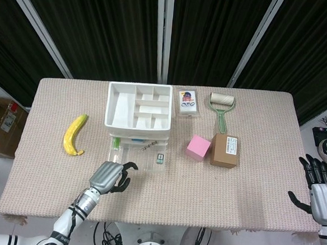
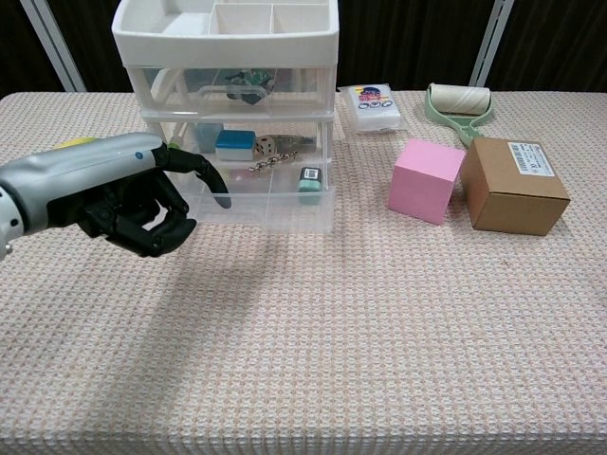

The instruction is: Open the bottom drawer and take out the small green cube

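The white drawer unit stands at the table's back centre. Its clear bottom drawer is pulled well out toward me. Inside lie a blue block, a chain and a small teal item. The small green cube sits in the drawer's left rear corner; in the chest view only a sliver of the green cube shows behind my hand. My left hand is at the drawer's front left, one finger hooked on its front wall, the rest curled. My right hand hangs off the table's right edge, fingers spread, empty.
A banana lies left of the unit. To its right are a pink cube, a brown box, a lint roller and a card pack.
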`<control>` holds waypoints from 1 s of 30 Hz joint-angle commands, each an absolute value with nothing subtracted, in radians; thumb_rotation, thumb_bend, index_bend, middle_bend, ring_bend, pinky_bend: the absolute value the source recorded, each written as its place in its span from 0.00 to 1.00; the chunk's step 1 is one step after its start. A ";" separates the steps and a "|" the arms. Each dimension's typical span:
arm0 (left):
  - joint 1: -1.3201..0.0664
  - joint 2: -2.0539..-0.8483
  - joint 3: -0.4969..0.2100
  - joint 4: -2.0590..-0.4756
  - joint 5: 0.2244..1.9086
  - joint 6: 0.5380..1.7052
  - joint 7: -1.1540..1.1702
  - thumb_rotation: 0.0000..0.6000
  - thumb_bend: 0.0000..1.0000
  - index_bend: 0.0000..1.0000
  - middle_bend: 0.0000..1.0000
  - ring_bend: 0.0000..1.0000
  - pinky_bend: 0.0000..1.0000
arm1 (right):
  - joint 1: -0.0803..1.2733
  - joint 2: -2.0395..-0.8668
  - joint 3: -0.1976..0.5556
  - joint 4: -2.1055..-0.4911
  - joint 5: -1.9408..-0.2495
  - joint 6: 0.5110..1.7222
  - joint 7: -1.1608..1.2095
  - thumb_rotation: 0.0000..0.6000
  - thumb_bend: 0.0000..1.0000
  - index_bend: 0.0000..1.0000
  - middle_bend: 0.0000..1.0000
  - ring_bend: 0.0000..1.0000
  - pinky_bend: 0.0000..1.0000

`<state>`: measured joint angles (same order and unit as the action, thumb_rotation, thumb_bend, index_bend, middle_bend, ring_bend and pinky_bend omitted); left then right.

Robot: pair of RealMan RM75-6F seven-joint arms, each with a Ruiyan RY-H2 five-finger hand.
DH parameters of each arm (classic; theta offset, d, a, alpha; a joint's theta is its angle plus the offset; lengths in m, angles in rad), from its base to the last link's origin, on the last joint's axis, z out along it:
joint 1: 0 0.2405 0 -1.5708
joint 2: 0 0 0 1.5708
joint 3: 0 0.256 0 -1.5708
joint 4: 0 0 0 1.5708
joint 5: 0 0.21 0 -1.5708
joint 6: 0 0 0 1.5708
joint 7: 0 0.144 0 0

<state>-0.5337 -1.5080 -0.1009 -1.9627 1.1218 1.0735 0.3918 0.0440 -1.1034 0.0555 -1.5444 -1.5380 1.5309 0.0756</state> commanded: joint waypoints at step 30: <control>-0.681 -1.464 -0.223 -1.855 1.202 1.041 0.409 1.00 0.23 0.36 0.80 0.94 1.00 | 0.024 -1.088 0.053 -1.549 -1.547 1.562 0.081 1.00 0.13 0.00 0.00 0.00 0.00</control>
<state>-0.6450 -1.4469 -0.2041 -1.8805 1.2367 1.0853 0.3944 0.0246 -1.0881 0.0532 -1.5492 -1.5478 1.5622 0.0807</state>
